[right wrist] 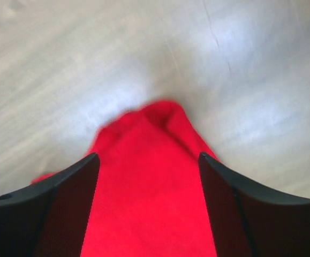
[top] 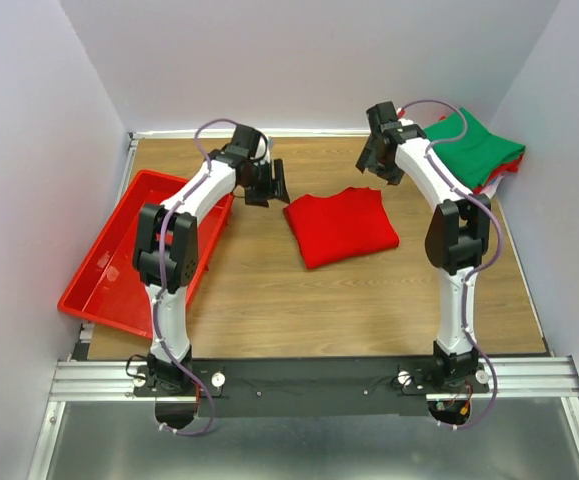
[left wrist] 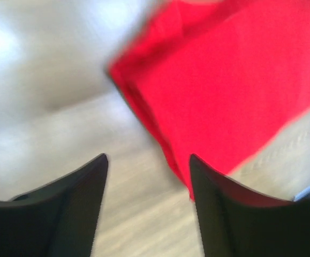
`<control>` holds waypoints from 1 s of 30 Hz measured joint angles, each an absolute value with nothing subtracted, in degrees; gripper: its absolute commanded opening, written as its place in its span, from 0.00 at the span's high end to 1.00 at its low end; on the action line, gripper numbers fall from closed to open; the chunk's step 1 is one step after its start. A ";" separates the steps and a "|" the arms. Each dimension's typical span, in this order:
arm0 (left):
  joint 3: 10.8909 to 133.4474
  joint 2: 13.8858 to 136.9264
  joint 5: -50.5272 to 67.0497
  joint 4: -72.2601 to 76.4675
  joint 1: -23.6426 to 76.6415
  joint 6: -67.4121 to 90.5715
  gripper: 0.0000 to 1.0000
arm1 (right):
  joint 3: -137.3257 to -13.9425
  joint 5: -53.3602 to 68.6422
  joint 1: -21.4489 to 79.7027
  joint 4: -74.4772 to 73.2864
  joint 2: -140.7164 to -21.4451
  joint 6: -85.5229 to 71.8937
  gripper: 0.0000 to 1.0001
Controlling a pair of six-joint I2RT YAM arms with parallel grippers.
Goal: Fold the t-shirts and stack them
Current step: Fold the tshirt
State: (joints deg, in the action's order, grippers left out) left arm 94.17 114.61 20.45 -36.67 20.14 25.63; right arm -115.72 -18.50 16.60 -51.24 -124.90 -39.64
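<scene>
We see a robotics lab test cell, not a home: a left arm [top: 172, 300] and a right arm [top: 456, 300] bolted to an aluminium rail [top: 529, 376] at the near edge of a wood-grain table [top: 269, 300], which plain pale walls [top: 309, 60] box in on three sides.

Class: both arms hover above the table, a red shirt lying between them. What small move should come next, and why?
Probably lower the open left gripper and right gripper onto the edges of the red shirt to grasp it. It looks folded, neither gripper holds anything, and the green-topped stack sits at the far right.
</scene>
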 measured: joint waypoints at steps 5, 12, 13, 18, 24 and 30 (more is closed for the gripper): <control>103.74 116.97 18.81 -38.79 18.02 24.73 0.25 | -121.89 -15.94 14.83 -50.70 -127.09 -37.67 0.10; 98.21 114.28 19.31 -36.47 18.48 24.25 0.25 | -108.88 -9.91 12.45 -45.41 -118.69 -35.40 0.10; 96.14 113.89 19.55 -36.38 18.50 24.23 0.25 | -106.83 -9.17 12.01 -44.86 -117.47 -35.24 0.10; 89.62 113.08 20.14 -35.55 19.22 24.16 0.25 | -94.61 -1.04 7.86 -40.80 -110.87 -32.80 0.09; 86.48 112.92 21.28 -33.30 21.78 24.01 0.26 | -86.15 7.62 3.55 -35.57 -106.61 -28.42 0.09; 84.97 112.92 22.24 -31.48 23.29 24.01 0.26 | -81.54 16.71 1.08 -32.29 -106.32 -23.92 0.09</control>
